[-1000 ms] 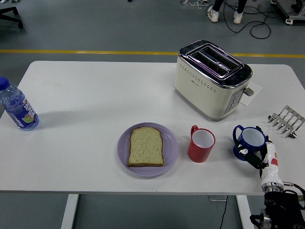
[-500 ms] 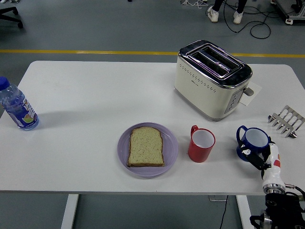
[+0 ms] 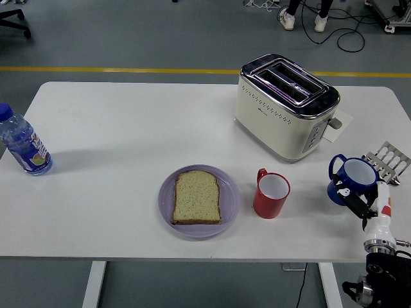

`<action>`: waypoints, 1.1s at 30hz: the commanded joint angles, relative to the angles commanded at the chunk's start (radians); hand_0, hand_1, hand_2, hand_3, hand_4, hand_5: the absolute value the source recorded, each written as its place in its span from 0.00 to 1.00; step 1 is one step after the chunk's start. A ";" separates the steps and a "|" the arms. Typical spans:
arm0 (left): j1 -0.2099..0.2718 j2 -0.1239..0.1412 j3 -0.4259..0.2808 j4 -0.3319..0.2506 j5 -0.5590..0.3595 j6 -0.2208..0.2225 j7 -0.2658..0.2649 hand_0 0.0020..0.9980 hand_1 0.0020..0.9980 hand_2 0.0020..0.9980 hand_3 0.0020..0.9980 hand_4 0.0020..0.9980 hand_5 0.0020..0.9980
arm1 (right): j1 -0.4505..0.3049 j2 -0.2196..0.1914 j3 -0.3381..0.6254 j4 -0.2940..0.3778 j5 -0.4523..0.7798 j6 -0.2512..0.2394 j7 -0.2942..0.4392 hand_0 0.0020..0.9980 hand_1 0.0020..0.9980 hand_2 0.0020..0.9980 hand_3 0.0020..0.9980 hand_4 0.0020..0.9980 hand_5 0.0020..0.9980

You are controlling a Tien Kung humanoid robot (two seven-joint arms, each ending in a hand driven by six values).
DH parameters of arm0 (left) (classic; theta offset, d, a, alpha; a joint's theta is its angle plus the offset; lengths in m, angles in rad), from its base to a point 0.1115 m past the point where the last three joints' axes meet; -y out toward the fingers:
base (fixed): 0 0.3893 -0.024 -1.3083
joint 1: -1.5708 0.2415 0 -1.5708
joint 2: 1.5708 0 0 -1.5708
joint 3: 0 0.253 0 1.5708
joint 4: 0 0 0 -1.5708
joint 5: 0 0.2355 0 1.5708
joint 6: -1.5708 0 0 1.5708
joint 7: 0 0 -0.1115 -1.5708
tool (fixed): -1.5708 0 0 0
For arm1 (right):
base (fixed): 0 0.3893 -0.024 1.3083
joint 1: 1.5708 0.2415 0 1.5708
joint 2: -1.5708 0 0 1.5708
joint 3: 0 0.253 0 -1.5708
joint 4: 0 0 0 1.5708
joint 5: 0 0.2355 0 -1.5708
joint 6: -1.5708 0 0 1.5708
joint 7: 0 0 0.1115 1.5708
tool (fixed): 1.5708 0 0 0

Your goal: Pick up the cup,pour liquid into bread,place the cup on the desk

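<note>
blue cup (image 3: 352, 179) near table's right edge (image 3: 397, 122)

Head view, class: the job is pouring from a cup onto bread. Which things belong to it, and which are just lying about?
Job: blue cup, right hand holding it, bread, purple plate.

Lying about: red mug, toaster, water bottle, metal rack.

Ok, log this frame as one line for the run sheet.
right robot hand: grips blue cup, lifted | bread: on purple plate | pour: not started
</note>
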 joint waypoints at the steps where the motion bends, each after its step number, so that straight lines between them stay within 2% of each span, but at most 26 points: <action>1: 0.000 0.001 0.000 0.000 0.000 0.000 0.000 0.63 0.64 0.65 0.50 0.24 0.87 | -0.004 -0.004 0.012 0.028 -0.021 -0.003 -0.020 0.48 0.44 0.57 0.54 0.59 0.00; 2: 0.000 0.001 0.000 0.000 0.000 0.000 0.000 0.63 0.64 0.65 0.50 0.24 0.87 | -0.005 -0.005 0.017 0.047 -0.031 -0.005 -0.030 0.48 0.44 0.57 0.54 0.59 0.00; 4: 0.000 0.002 -0.003 0.000 0.000 0.000 0.000 0.63 0.64 0.65 0.50 0.24 0.87 | -0.005 -0.010 0.040 0.099 -0.080 0.012 -0.094 0.48 0.44 0.57 0.54 0.59 0.00; 6: -0.001 0.002 -0.006 -0.001 0.001 0.000 0.000 0.63 0.64 0.65 0.50 0.24 0.87 | 0.000 -0.012 0.054 0.138 -0.134 0.038 -0.171 0.45 0.42 0.57 0.55 0.62 0.00; 12: -0.005 0.003 -0.018 -0.001 0.003 0.000 0.000 0.63 0.64 0.65 0.50 0.24 0.87 | 0.039 -0.021 0.077 0.284 -0.311 0.098 -0.376 0.44 0.41 0.57 0.56 0.63 0.00; 17: -0.008 0.003 -0.023 -0.001 0.002 0.000 0.000 0.63 0.64 0.65 0.50 0.24 0.87 | 0.074 -0.058 0.065 0.389 -0.397 0.174 -0.453 0.44 0.41 0.57 0.56 0.63 0.00; 21: -0.010 0.005 -0.025 -0.001 0.002 0.000 0.000 0.63 0.64 0.65 0.50 0.24 0.87 | 0.106 -0.087 0.059 0.460 -0.471 0.243 -0.546 0.43 0.40 0.57 0.56 0.61 0.00; 24: -0.012 0.006 -0.026 -0.001 0.003 0.000 0.000 0.63 0.64 0.65 0.50 0.24 0.87 | 0.134 -0.099 0.044 0.494 -0.514 0.280 -0.602 0.42 0.40 0.56 0.56 0.60 0.00; 28: -0.013 0.006 -0.029 -0.001 0.003 0.000 0.001 0.63 0.64 0.65 0.50 0.24 0.87 | 0.179 -0.111 0.006 0.518 -0.565 0.299 -0.644 0.42 0.40 0.56 0.56 0.60 0.00; 30: -0.013 0.005 -0.029 -0.001 0.003 0.000 0.001 0.63 0.64 0.65 0.50 0.24 0.87 | 0.191 -0.113 -0.005 0.521 -0.579 0.302 -0.653 0.42 0.39 0.56 0.57 0.59 0.00; 33: -0.013 0.005 -0.026 0.000 0.001 0.000 0.001 0.63 0.64 0.65 0.50 0.24 0.87 | 0.261 -0.130 -0.078 0.507 -0.627 0.321 -0.704 0.42 0.39 0.56 0.57 0.59 0.00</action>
